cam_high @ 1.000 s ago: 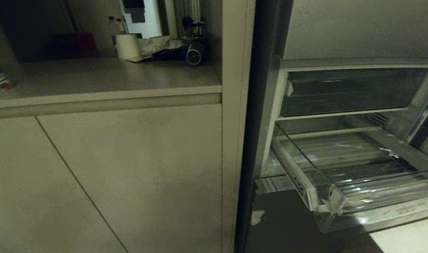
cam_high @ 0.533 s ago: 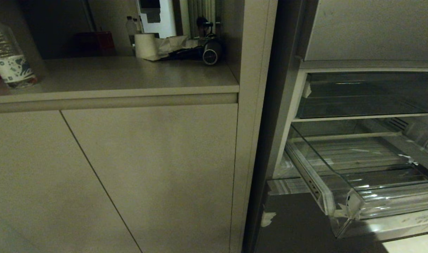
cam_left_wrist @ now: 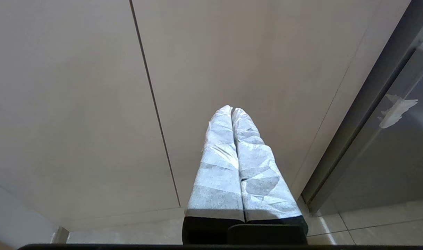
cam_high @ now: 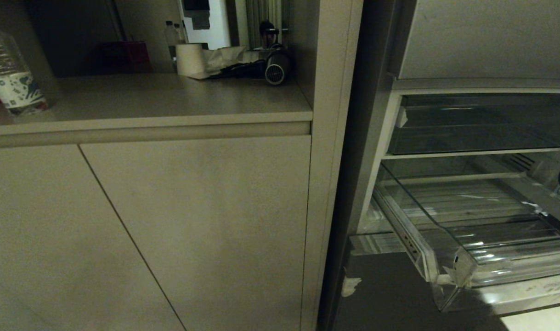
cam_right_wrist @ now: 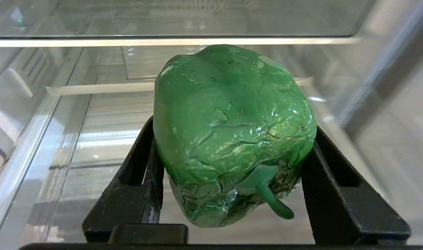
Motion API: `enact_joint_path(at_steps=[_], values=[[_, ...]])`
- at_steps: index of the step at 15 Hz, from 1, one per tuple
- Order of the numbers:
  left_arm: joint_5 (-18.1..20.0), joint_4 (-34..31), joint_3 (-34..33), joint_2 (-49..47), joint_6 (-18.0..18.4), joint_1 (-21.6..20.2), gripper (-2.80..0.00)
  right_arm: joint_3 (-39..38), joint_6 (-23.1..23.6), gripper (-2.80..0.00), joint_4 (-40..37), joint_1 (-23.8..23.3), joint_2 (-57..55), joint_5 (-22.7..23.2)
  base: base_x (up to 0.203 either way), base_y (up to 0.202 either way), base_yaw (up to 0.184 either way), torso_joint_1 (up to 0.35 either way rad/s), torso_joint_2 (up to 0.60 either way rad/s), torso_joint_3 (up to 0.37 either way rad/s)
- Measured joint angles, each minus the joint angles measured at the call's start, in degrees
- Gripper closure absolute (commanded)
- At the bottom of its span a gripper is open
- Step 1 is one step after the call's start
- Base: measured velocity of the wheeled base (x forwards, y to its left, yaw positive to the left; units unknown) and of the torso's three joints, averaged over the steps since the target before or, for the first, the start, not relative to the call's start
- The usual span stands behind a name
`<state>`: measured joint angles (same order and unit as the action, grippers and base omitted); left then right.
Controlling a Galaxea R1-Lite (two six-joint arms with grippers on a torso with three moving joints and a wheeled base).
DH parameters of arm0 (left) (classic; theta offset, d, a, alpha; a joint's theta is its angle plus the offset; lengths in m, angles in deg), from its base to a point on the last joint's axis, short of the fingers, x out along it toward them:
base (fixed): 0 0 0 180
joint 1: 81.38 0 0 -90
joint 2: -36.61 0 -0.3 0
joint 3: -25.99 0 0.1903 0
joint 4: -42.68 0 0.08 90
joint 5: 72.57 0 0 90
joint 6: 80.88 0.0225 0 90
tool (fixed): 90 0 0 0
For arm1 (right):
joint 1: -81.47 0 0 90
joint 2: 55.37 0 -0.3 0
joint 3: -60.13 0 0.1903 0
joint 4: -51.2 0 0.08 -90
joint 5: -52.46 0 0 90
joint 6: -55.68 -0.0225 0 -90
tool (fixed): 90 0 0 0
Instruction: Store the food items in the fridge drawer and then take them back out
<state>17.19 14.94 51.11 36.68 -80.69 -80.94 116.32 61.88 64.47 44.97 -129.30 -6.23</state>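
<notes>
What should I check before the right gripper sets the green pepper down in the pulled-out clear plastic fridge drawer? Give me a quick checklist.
1. Grip: the right gripper has both black fingers pressed to the sides of the glossy green pepper: ok.
2. Drawer open: the clear plastic fridge drawer with the ribbed floor is pulled out: ok.
3. Landing spot: the visible part of the drawer floor shows nothing on it: ok.
4. Pepper over the drawer: the right wrist view looks into the drawer past the pepper, but exact position cannot tell.
5. Left gripper: shut, facing the beige cabinet door, away from the drawer: ok.
</notes>
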Motion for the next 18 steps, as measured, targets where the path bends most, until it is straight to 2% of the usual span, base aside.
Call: enact_joint_path(at_steps=[6, 7, 8, 17, 18], values=[[0.0, 0.0, 0.0, 0.0, 0.0, 0.0, 0.00, 7.5, -0.3, 0.00, 0.0, 1.7, -12.3, -0.3, 0.000, 0.000, 0.000, 0.000, 0.00, 0.000], [0.0, 0.0, 0.0, 0.0, 0.0, 0.0, 0.00, 8.2, -0.3, -1.17, 0.0, 1.7, -13.3, -0.3, 0.000, 0.000, 0.000, 0.000, 0.00, 0.000], [0.0, 0.0, 0.0, 0.0, 0.0, 0.0, 0.00, 8.7, -0.2, -2.80, 0.0, 1.8, -14.2, -0.3, 0.000, 0.000, 0.000, 0.000, 0.00, 0.000], [0.0, 0.0, 0.0, 0.0, 0.0, 0.0, 0.00, 9.2, -1.0, -2.80, -0.1, 1.7, -15.7, -0.4, 0.000, 0.000, 0.000, 0.000, 0.00, 0.000], [0.0, 0.0, 0.0, 0.0, 0.0, 0.0, 0.00, 9.0, -1.1, 0.00, -0.1, 1.7, -15.0, -0.5, 0.000, 0.000, 0.000, 0.000, 0.00, 0.000]])
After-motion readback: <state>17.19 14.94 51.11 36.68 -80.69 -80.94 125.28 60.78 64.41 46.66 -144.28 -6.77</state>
